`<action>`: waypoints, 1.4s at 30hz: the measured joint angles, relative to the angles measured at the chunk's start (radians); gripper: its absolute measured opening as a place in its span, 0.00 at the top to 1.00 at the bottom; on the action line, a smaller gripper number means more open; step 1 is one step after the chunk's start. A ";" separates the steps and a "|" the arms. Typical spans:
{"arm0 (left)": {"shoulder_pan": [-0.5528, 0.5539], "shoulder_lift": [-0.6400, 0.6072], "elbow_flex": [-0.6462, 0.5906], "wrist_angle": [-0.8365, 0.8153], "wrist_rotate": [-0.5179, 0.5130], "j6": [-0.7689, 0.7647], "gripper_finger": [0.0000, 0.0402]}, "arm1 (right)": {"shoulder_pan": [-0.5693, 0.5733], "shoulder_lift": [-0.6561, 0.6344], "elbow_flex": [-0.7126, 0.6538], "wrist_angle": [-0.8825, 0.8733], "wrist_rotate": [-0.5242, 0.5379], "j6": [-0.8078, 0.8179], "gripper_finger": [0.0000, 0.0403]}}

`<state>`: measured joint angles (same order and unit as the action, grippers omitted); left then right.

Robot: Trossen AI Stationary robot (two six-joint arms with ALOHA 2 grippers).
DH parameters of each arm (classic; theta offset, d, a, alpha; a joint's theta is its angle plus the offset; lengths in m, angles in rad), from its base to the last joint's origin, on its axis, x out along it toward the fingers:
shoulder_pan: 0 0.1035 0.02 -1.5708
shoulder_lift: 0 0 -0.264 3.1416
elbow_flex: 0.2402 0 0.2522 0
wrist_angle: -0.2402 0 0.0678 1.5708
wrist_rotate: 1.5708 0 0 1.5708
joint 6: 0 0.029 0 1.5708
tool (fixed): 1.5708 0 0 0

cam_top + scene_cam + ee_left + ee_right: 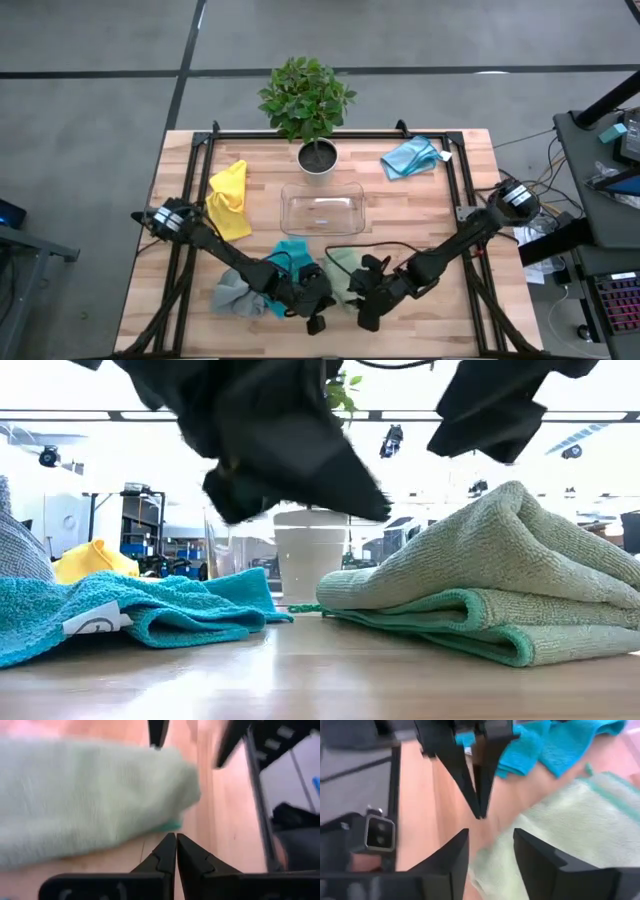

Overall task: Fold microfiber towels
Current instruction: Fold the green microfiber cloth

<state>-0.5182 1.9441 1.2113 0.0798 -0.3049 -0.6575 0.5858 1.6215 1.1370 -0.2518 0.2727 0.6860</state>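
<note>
Sage green towel [343,265] is lying folded at lower centre of the high view. Right gripper [490,851] is standing open, empty, over its edge; left gripper [176,851] is pinched closed, holding nothing. Risk: fingers snagging fabric, undoing the fold.

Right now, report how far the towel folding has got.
Done: the sage green towel lies folded on the table's near edge. In hand: nothing; the right claw is open over it, the left claw shut beside it. Left: the teal, grey, yellow and light blue towels lie crumpled.
</note>
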 joint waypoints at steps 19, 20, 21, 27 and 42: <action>0.032 0.154 0.000 0.362 -0.093 0.065 1.00 | -0.067 -0.002 -0.348 0.554 0.184 -0.190 0.98; 0.032 0.159 0.000 0.358 -0.078 0.069 1.00 | -0.079 0.011 -0.356 0.616 0.184 -0.198 0.98; 0.032 0.166 0.000 0.359 -0.055 0.069 1.00 | -0.090 0.021 -0.362 0.648 0.183 -0.201 0.98; 0.030 0.216 -0.003 0.354 0.032 0.055 1.00 | -0.138 0.104 -0.364 0.687 0.185 -0.216 0.98; 0.019 0.203 -0.005 0.295 0.074 0.012 1.00 | -0.141 0.169 -0.364 0.674 0.267 -0.187 0.98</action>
<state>-0.4993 2.1469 1.2061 0.3747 -0.2308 -0.6453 0.4453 1.7909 0.7728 0.4217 0.5396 0.4985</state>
